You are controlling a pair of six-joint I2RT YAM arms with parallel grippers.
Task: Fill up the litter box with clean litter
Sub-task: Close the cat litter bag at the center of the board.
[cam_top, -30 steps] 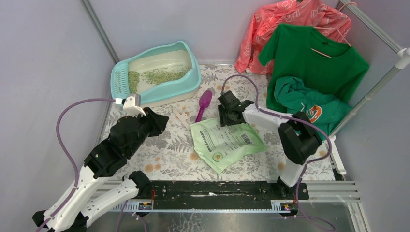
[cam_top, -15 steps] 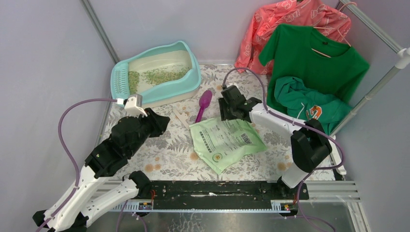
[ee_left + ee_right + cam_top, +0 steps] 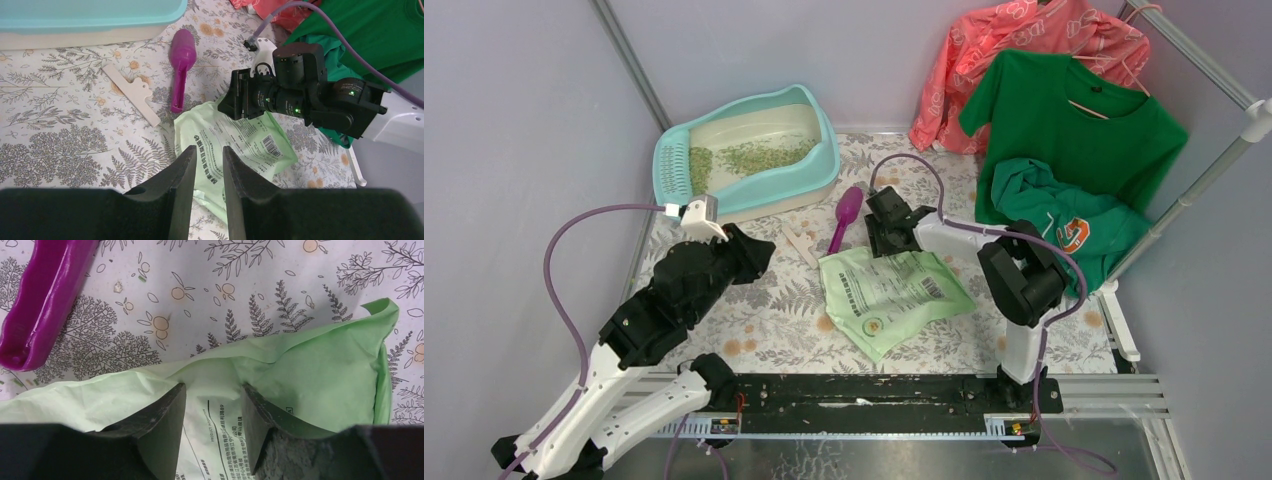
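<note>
The turquoise-rimmed litter box (image 3: 664,160) stands at the back left, with pale-green clean litter (image 3: 754,155) spread over part of its cream basin. A light green printed bag (image 3: 889,295) lies flat mid-table. My right gripper (image 3: 886,235) is down on the bag's far edge. In the right wrist view it (image 3: 212,387) stands open, its fingers pressing on the bag (image 3: 320,370), with a puckered strip of the plastic between them. My left gripper (image 3: 209,150) hovers above the table left of the bag (image 3: 250,145), open by a narrow gap with nothing in it.
A purple scoop (image 3: 846,215) lies between the litter box and the bag, beside a white clip (image 3: 801,243). A green T-shirt (image 3: 1074,130) and a coral garment (image 3: 1024,50) hang on a rack at the back right. Grey walls close in the left and the back.
My right gripper has shifted a little to the left along the bag's far edge, and its elbow has swung inward. Its jaws have narrowed slightly. The left arm has not moved.
</note>
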